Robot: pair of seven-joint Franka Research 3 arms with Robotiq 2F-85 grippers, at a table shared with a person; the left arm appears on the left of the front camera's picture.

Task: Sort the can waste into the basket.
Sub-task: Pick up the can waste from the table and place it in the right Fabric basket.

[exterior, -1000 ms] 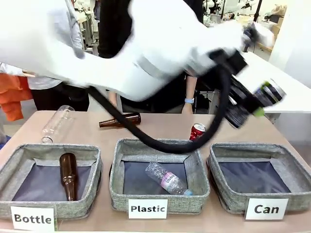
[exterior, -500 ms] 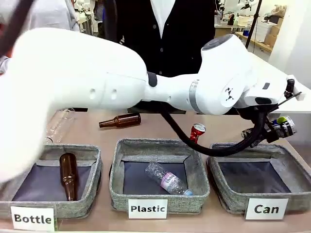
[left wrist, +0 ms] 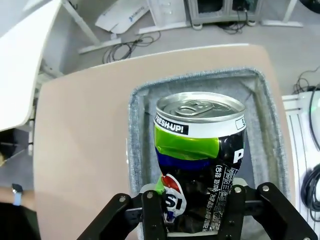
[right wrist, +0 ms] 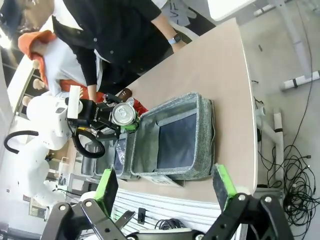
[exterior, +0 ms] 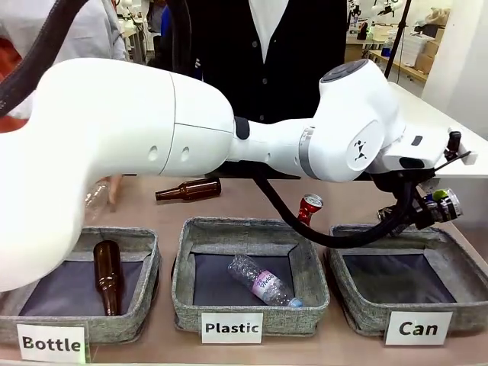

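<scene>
My left jaws are clamped tight on the black-and-silver can (left wrist: 200, 165), gripping its lower body with the silver top pointing away from the wrist. Straight past the jaws and the can lies the Can basket (left wrist: 137, 150), so the can hangs over that basket and not in it. From the front camera the can (exterior: 442, 204) sits sideways in the jaws, above the far rim of the basket. My right jaws stand wide apart with nothing between the green pads (right wrist: 106, 186); well beyond them I can see the Can basket (right wrist: 202, 135) on the bench, with the held can (right wrist: 124, 115) at its far side. I count two cans. The second is the red can (exterior: 309, 207), which lies tilted on the bench (exterior: 229, 206) off to one side of the left jaws and untouched, behind the gap between two baskets. There are three grey baskets in a row: Can, the Plastic basket (exterior: 183, 297) and the Bottle basket (exterior: 145, 290). I count two brown bottles, one (exterior: 107, 274) in the Bottle basket and one (exterior: 191, 189) lying on the bench. One clear plastic bottle (exterior: 263, 282) lies in the Plastic basket. A person (exterior: 282, 46) stands across the bench.
</scene>
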